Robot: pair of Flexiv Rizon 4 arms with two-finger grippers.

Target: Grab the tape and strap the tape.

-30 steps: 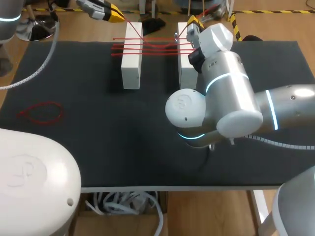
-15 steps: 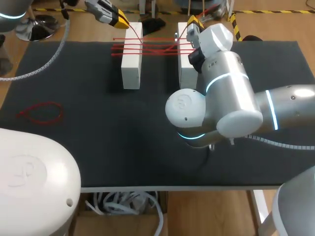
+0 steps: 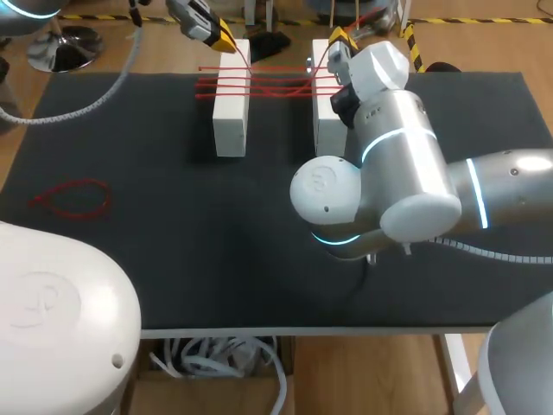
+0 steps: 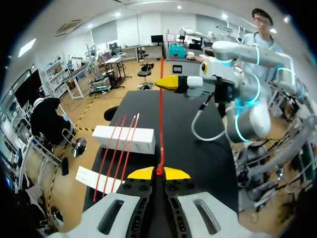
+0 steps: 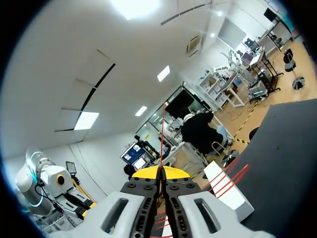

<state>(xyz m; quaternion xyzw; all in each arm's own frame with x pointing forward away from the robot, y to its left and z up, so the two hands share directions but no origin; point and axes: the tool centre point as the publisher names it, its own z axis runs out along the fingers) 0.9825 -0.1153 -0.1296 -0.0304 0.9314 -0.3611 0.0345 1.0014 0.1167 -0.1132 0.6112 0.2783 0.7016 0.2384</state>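
Now the left end effector (image 3: pixel 226 41), clamped on red tape (image 3: pixel 268 84), hovers over the left block (image 3: pixel 231 121); the right end effector (image 3: pixel 339 39) pinches it above the right block (image 3: pixel 327 130), far on the table (image 3: pixel 130 259). Even tension should lay wraps parallel.

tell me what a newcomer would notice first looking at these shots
First comes the red tape, strung in several strands across the white blocks at the table's far edge. One slack strand runs between the left gripper and the right gripper, both pinched shut on it. Next come the bulky silver right arm over the middle of the black table, and a loose red loop lying near the table's left side.
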